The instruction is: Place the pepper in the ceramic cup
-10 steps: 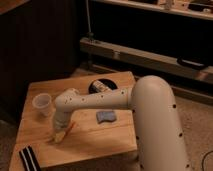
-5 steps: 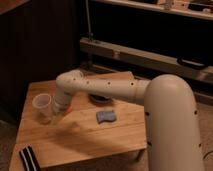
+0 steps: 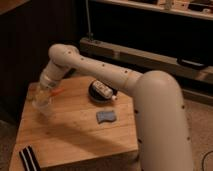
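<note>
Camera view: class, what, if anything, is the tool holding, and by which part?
The tool holds the small slim orange pepper by one end, it seems, over the pale ceramic cup; the exact grip is hidden.

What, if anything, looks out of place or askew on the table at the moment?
Only small things: the pepper sticks out sideways at the tool, just above the ceramic cup near the left edge of the table, and a pale bottle-like item lies tipped in the dark bowl.

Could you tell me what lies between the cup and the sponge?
Only bare table, in the camera view; the hand, over the cup, holds the pepper.
</note>
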`<state>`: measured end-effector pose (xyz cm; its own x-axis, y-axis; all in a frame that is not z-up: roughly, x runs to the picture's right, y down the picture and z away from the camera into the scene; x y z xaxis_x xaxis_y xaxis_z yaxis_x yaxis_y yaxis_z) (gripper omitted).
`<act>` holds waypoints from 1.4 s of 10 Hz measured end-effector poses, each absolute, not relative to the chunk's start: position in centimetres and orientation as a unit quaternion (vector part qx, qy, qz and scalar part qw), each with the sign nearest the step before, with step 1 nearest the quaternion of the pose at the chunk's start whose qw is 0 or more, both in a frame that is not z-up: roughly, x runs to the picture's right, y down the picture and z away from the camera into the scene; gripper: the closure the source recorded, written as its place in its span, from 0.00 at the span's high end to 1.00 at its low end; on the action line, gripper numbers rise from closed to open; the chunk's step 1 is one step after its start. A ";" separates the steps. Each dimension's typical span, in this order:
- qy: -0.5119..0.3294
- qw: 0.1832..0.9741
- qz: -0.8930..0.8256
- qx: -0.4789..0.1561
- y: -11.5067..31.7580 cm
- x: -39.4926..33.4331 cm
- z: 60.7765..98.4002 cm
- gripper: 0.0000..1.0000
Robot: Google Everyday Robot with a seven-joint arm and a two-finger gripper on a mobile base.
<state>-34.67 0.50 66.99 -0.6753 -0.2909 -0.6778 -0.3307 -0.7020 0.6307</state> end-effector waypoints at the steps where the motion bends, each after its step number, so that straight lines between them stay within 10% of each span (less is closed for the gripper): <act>1: 0.392 0.002 0.819 -0.420 -0.3 -36.2 66.6 0.07; 8: 0.453 -0.010 0.753 -0.477 4.3 -42.0 61.5 0.07; 14: 0.457 -0.032 0.735 -0.500 6.6 -40.3 66.2 0.07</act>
